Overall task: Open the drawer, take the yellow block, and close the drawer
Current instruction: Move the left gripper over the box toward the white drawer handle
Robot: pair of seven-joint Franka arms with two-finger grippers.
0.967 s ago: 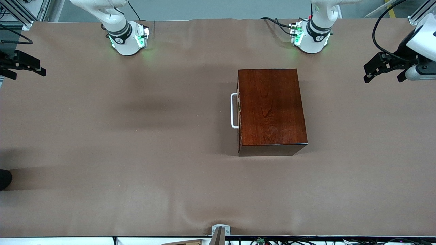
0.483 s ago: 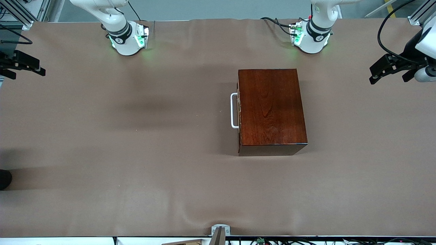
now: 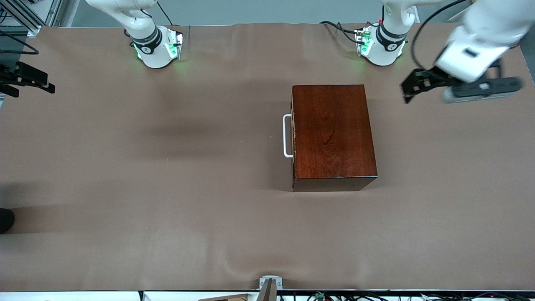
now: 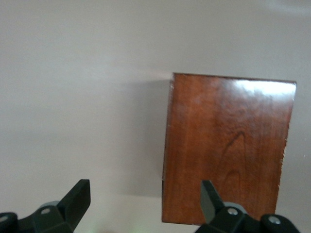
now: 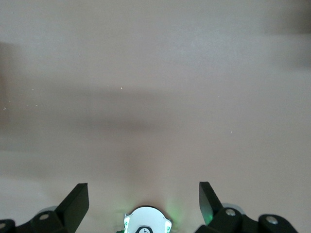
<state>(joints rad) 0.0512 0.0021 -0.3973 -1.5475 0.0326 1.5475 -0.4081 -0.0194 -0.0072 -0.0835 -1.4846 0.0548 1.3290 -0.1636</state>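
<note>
Drawer [image 3: 294,138] closed in the wooden box [image 3: 333,133], frame centre-right, white handle [image 3: 287,136] facing frame-left. Yellow block not visible, presumably inside. Left gripper [image 3: 411,88] upper right, fingers spread, empty. Right gripper [image 3: 39,82] waits at the upper-left edge, fingers spread, empty. Approach the handle square, grip mid-bar, pull straight.

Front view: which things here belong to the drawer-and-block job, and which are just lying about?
Job:
- drawer, shut in the wooden box; white handle
- left end effector, open, over the table beside the box
- right end effector, open, waiting at the table's edge
- yellow block: not visible

Lying about:
- brown table cover
</note>
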